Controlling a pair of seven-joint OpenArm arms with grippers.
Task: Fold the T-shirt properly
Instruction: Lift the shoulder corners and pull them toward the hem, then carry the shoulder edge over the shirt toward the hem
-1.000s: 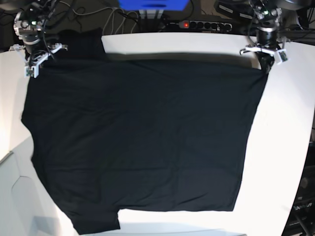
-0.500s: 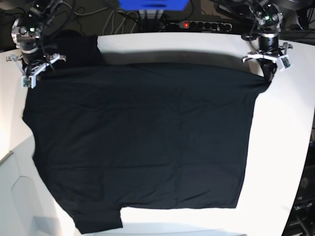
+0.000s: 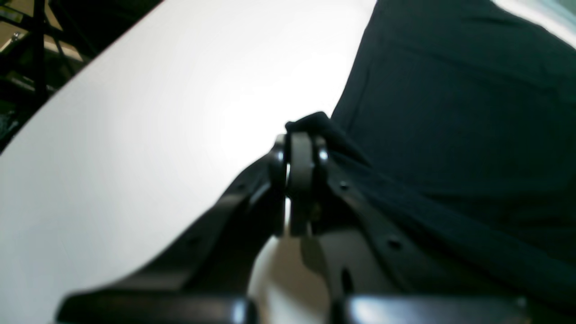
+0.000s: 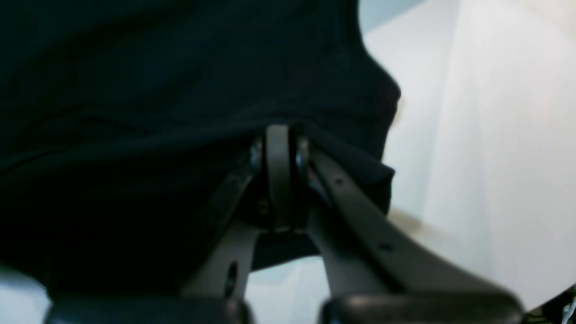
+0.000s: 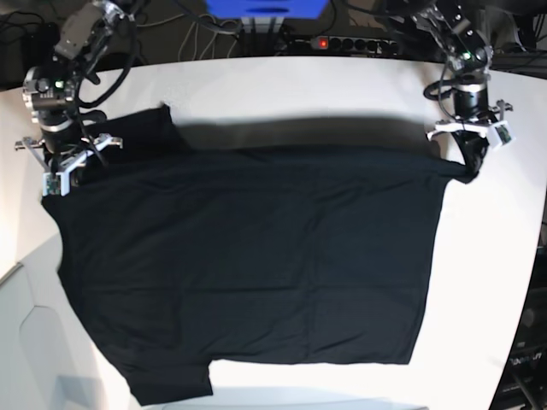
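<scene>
The black T-shirt (image 5: 248,265) lies spread on the white table (image 5: 496,282), with one sleeve at the far left (image 5: 141,130) and one at the near left (image 5: 171,389). My left gripper (image 5: 469,167) is at the base view's right, shut on the shirt's far right corner. In the left wrist view (image 3: 300,135) its pads pinch a bunched fold of the shirt (image 3: 450,112). My right gripper (image 5: 58,181) is at the base view's left, shut on the far left edge. In the right wrist view (image 4: 279,135) the shirt (image 4: 157,67) hangs over its closed jaws. No label or print shows.
A power strip with a red light (image 5: 342,43), a blue box (image 5: 265,7) and cables lie behind the table's far edge. The table's rounded right edge (image 5: 526,342) is near a dark rack. A bare white strip of table lies beyond the shirt's far edge.
Both grippers have moved toward the near side of the table, holding the shirt's far corners. The far edge has come with them, baring more table behind it.
</scene>
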